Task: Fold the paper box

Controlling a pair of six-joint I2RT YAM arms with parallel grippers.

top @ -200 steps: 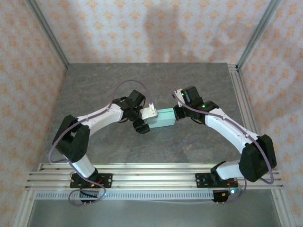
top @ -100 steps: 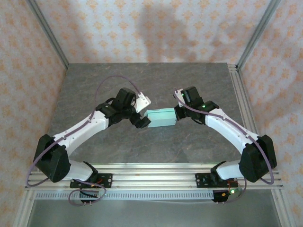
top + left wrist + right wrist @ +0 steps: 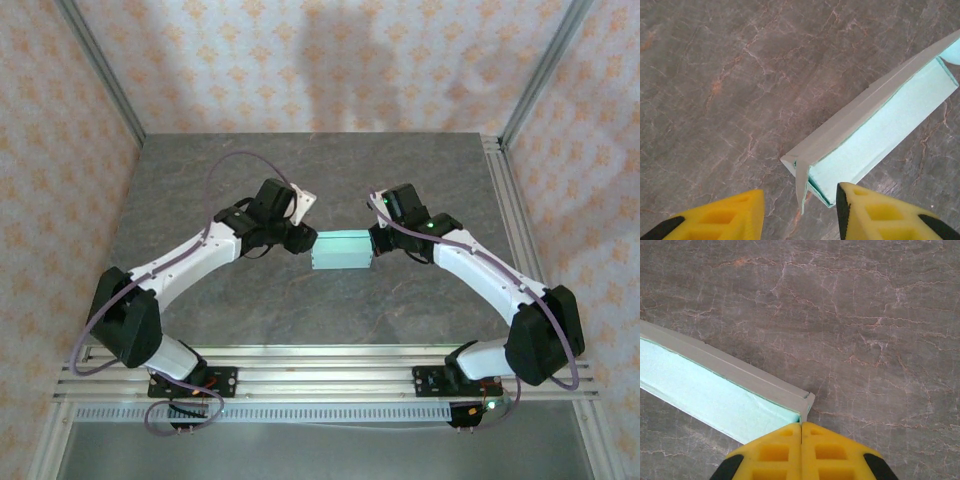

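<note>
The paper box point(image 3: 342, 250) is a pale mint-green flat rectangular box, held just above the grey table between both arms. My right gripper point(image 3: 375, 238) is at its right end. In the right wrist view the yellow fingers point(image 3: 771, 452) are pressed together on the thin end flap of the box point(image 3: 705, 390). My left gripper point(image 3: 304, 240) is at the box's left end. In the left wrist view its gripper point(image 3: 800, 216) stands open. A loose end flap of the box point(image 3: 880, 125) hangs down into the gap, touching neither finger.
The grey marbled table top point(image 3: 200, 180) stretches all round the box. Aluminium frame posts point(image 3: 100, 70) and patterned walls close in the back and sides. A rail point(image 3: 320, 360) runs along the near edge by the arm bases.
My left arm drew back to the left, then came in again to the box's left end, its jaws now narrower. The right gripper kept its hold and stayed in place.
</note>
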